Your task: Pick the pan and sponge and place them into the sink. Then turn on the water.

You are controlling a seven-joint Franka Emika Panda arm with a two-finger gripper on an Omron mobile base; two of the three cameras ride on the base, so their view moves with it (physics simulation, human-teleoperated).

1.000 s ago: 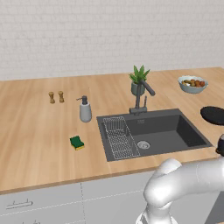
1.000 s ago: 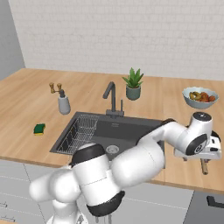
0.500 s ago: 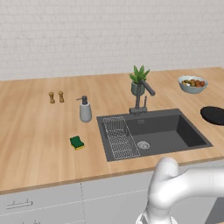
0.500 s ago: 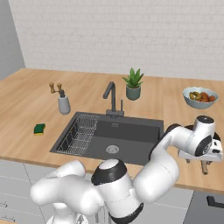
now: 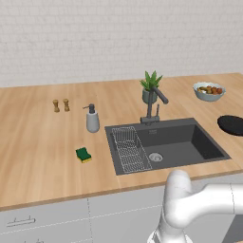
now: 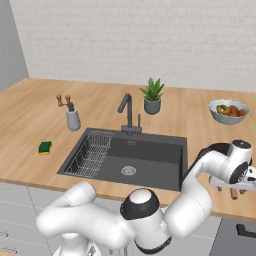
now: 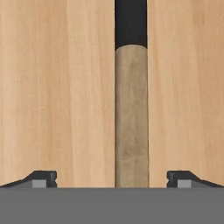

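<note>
Straddling pan (image 7: 131, 109) handle, tan wood meeting black, tool (image 7: 111, 178) wide

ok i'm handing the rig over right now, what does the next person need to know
Tool: open, its fingers on either side of the pan handle, nothing gripped.
Pan: on the counter right of the sink, not lifted.
Sponge: on the counter left of the sink, untouched.
Faucet: no water seen running.
Done: tool lined up over the handle.
Left: close on the handle, move the pan into the sink, fetch the sponge and put it in too, then turn on the water.
</note>
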